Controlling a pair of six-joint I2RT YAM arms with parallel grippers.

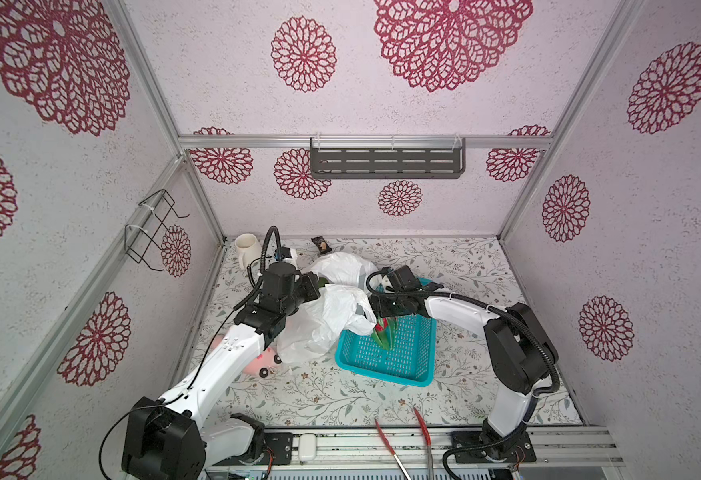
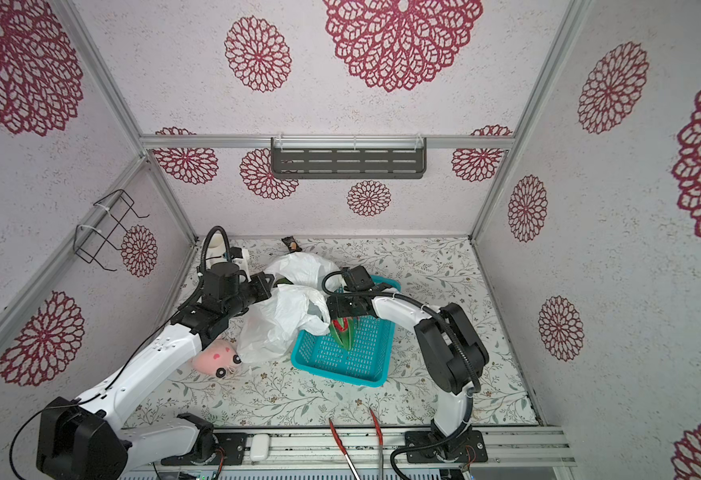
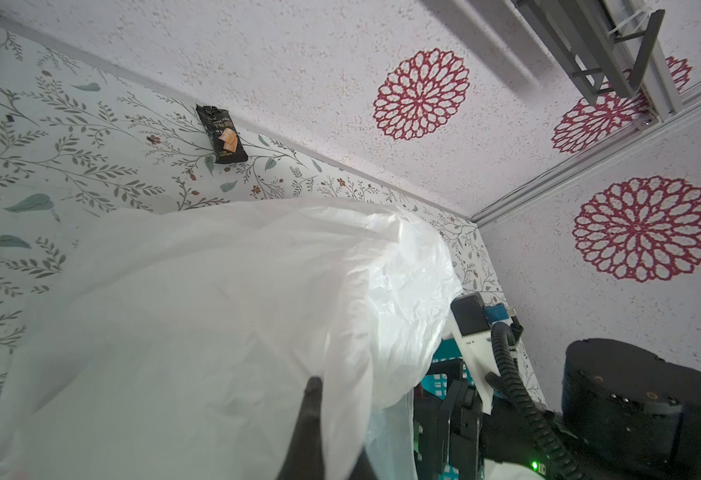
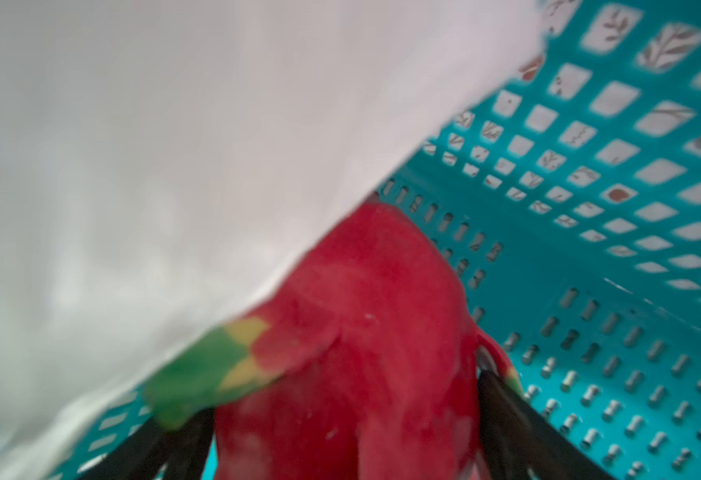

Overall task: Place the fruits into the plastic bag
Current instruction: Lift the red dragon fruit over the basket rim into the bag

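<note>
The white plastic bag (image 1: 328, 320) (image 2: 278, 320) lies crumpled between the arms, one lobe draped over the left side of the teal basket (image 1: 382, 374) (image 2: 332, 370). My left gripper (image 1: 319, 286) (image 3: 336, 415) is shut on a fold of the plastic bag (image 3: 199, 311), which hides one finger. A red dragon fruit (image 1: 383, 332) (image 2: 342, 332) (image 4: 365, 291) with green scales stands tilted in the basket (image 4: 590, 249). My right gripper (image 1: 384, 321) (image 4: 340, 419) has a finger pressed on each side of it. The bag (image 4: 174, 145) overhangs the fruit. A dark green fruit shows in the bag beside my left gripper.
A pink plush toy (image 1: 263, 361) (image 2: 216, 357) lies under my left arm. At the back stand a white mug (image 1: 245, 248) and a black snack packet (image 1: 320, 244) (image 3: 221, 134). Red-handled tongs (image 1: 422, 428) rest on the front rail. A grey shelf (image 1: 386, 164) hangs on the back wall.
</note>
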